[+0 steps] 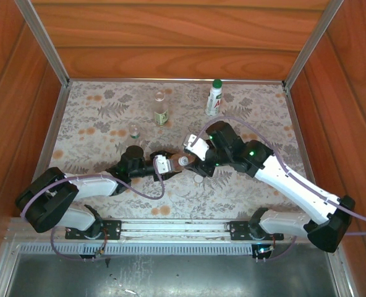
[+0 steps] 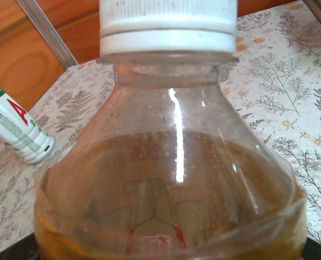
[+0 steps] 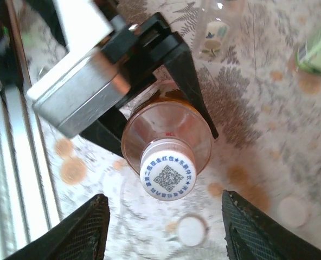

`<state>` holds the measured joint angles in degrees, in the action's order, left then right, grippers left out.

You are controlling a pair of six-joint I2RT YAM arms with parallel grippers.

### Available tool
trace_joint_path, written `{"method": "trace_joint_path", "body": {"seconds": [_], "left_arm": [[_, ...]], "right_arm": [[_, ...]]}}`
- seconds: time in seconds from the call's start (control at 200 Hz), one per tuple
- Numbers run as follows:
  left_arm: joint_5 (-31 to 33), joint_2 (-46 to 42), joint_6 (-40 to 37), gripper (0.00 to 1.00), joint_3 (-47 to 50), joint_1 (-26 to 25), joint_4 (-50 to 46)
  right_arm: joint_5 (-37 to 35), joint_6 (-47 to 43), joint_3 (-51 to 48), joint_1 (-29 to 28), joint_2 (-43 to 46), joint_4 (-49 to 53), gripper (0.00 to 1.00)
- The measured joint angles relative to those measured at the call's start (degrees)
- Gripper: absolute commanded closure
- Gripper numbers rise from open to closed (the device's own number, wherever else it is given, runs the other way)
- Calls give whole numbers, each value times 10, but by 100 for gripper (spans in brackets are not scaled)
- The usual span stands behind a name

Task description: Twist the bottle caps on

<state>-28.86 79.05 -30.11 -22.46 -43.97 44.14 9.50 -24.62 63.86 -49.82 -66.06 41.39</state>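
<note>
While the left arm lies stretched low across the floral table (image 1: pixel 263 111) from its base at the near edge, forearm close to level and wrist pointing toward the middle, the left claw (image 1: pixel 174 163) is clamped on the amber bottle (image 2: pixel 166 179). Its black fingers (image 3: pixel 196 81) press against both sides of the bottle's body, below the shoulder. Straight ahead of that claw, the white cap (image 3: pixel 168 176) sits on the bottle's neck; how far it is threaded down I cannot tell.

The right arm rises from its base at the near right, bends at the elbow and angles inward, wrist tipped down over the same bottle. The right claw (image 3: pixel 165 208) is spread wide. One fingertip stands to each side of the white cap, with a clear gap on both sides, and it grips and touches nothing.

Well beyond the right claw a white bottle (image 1: pixel 214 98) stands upright with a dark green cap (image 1: pixel 217 83) on it. Beyond the left claw, well apart from it, stand a clear bottle (image 1: pixel 161 111) with a green label and a tiny clear bottle (image 1: pixel 134 130).
</note>
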Motion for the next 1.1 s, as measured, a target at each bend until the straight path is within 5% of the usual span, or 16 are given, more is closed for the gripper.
{"method": "trace_joint_path", "body": {"seconds": [0.22,0.585,0.854,1.099], "left_arm": [[0,0,-1,46,0,0,0],[-3,0,-2,46,8,-1,0],[-3,-1,-1,46,8,0,0],[-3,-2,4,46,8,0,-2]], "right_arm": [[11,-147,-3,0,-18,-9,48],[27,-183,-3,1,-49,-17,78],[25,-115,-3,1,-49,-22,99],[18,60,-7,0,-47,-32,100]]}}
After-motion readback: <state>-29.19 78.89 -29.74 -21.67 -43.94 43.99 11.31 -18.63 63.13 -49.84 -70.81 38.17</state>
